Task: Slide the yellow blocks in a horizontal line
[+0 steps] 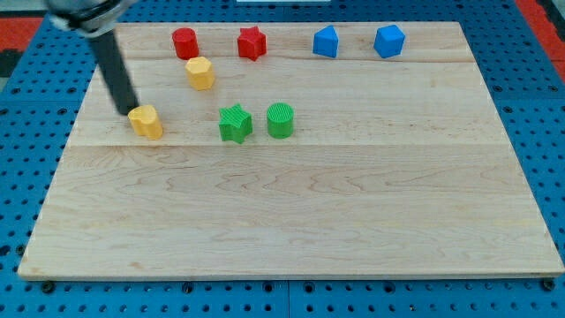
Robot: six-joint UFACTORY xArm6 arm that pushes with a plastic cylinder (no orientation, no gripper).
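The tip (127, 111) (a bare rod, nothing gripped) touches the left yellow block (146, 121); the second yellow block (200, 72) sits farther right.

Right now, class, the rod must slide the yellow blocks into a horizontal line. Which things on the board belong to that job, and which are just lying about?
Belongs to the job:
upper yellow block
lower yellow block
my tip, at the lower yellow block's upper-left edge

Just lying about:
red cylinder
red star
two blue blocks
green star
green cylinder
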